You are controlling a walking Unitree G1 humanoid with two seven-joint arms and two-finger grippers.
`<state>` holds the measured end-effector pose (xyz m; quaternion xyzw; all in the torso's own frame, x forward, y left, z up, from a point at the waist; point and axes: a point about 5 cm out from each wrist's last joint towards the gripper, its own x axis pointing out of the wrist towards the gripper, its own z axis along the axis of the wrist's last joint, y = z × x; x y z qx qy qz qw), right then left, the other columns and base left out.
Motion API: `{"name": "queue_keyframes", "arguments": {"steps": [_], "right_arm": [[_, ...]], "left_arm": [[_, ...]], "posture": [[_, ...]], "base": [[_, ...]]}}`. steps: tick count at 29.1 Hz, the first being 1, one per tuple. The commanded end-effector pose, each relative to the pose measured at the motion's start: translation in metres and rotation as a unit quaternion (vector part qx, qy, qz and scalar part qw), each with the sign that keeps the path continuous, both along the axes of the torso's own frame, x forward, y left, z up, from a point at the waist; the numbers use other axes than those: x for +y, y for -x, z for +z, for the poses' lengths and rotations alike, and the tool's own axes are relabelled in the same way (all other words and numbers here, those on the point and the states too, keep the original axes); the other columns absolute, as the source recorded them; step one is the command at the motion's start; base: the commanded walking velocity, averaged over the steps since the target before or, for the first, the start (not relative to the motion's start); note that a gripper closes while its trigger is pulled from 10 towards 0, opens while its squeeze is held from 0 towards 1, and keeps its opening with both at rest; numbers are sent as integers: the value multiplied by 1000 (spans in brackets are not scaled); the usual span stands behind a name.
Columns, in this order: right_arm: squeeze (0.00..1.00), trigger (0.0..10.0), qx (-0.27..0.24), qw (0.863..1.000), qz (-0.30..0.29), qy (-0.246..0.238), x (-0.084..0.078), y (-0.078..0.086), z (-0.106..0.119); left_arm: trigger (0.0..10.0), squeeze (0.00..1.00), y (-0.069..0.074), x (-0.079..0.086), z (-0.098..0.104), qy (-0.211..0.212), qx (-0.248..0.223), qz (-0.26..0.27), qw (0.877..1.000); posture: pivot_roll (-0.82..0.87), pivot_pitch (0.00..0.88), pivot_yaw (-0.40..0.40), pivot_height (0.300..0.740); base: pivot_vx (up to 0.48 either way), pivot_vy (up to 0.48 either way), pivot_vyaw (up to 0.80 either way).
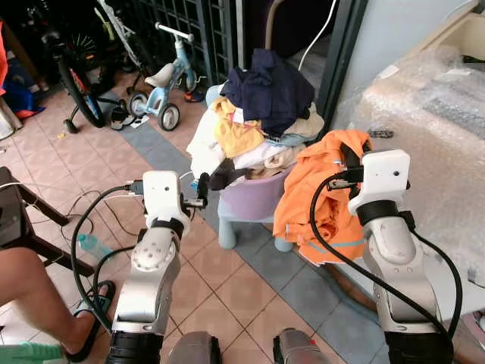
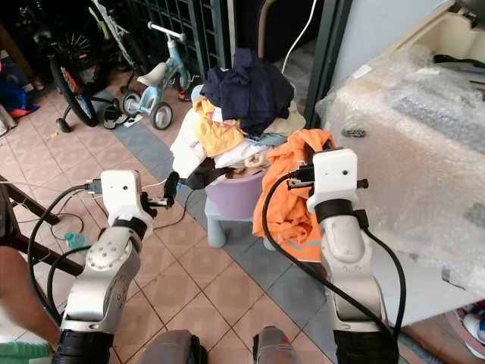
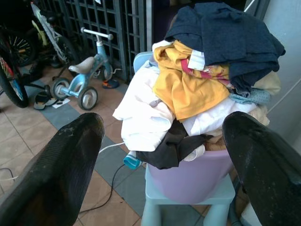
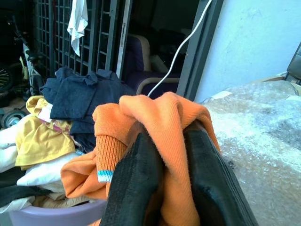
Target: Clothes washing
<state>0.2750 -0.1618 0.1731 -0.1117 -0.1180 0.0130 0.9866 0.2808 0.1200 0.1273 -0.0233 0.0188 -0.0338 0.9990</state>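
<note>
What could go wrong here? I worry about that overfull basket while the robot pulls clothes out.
The right gripper is shut on the orange garment, which hangs down beside the purple basket; its low hem could drag on the floor. The clothes pile is heaped above the rim and the basket sits on a small stool, so a snag might topple it. A cable trails by the stool and could catch.

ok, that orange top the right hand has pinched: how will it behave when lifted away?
Probably floppy: the orange top already hangs in loose folds below the right hand. Likely light, being thin knit bunched between the fingers. It may drag, since its lower folds hang beside the purple basket and could catch the rim.
</note>
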Motion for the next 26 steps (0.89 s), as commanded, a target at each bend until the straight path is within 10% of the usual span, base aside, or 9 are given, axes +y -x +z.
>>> {"name": "queue_keyframes", "arguments": {"steps": [1, 17, 26], "right_arm": [[0, 10000, -21, 1000, 20, -5, 10, -1, 8], [0, 10000, 25, 998, -57, -22, -14, 10, -19], [0, 10000, -31, 999, -35, 10, -8, -4, 8]], "left_arm": [[10000, 0, 3, 9, -4, -6, 7, 14, 1000], [10000, 0, -7, 19, 6, 28, -18, -2, 999], [10000, 0, -8, 15, 8, 33, -25, -8, 999]], "posture": [[-41, 102, 44, 740], [-56, 111, 67, 740], [-60, 103, 69, 740]], "base": [[0, 0, 0], [59, 0, -624], [391, 0, -800]]}}
